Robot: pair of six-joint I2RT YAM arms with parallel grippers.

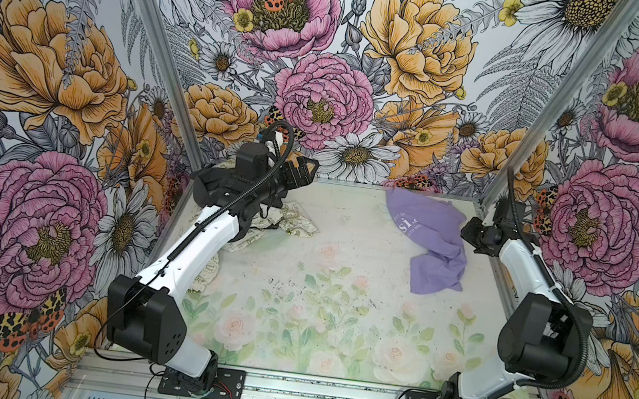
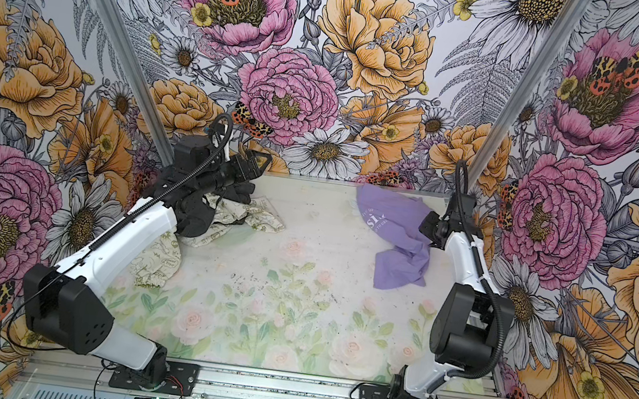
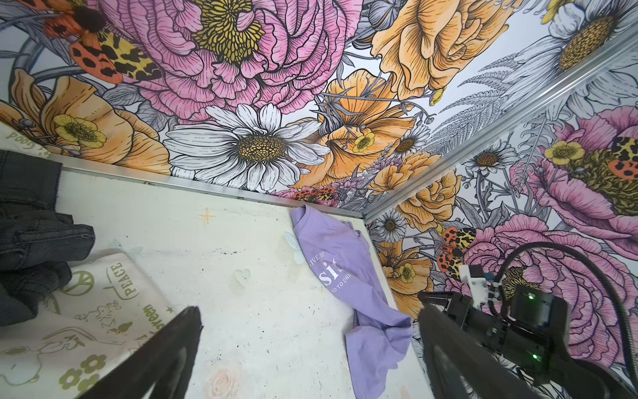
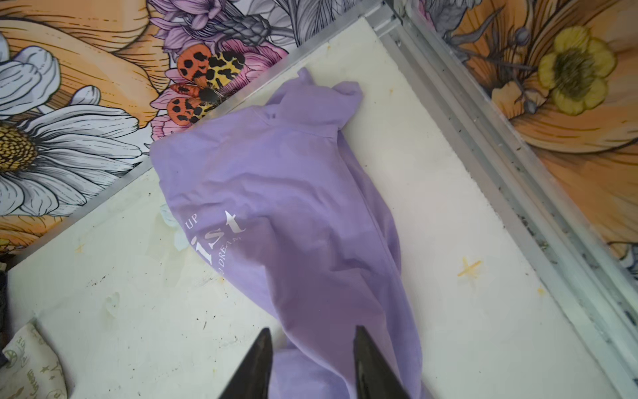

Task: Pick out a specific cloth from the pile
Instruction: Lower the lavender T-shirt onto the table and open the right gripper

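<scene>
far right of the tabletop [image 1: 343, 262], close to the back corner: the cloth [image 1: 430, 236], lavender, lies crumpled and flat. its far end touches the base of the back wall and its near end is bunched into a fold. white lettering [image 4: 221, 238] faces up.

the pile [image 2: 231, 218] sits well apart from it, far left by the wall: dark grey garment [image 3: 31, 235] lying on a cream cloth with green print [image 3: 103, 311].

left end effector [image 1: 298, 170] hangs above the pile with its fingers spread wide and nothing between them.

right end effector [image 4: 312, 336] is at the cloth's right edge. in the right wrist view its fingers [image 4: 264, 349] stand partly apart with purple fabric showing in the gap. cannot tell whether they pinch the fabric or only hang over it.
</scene>
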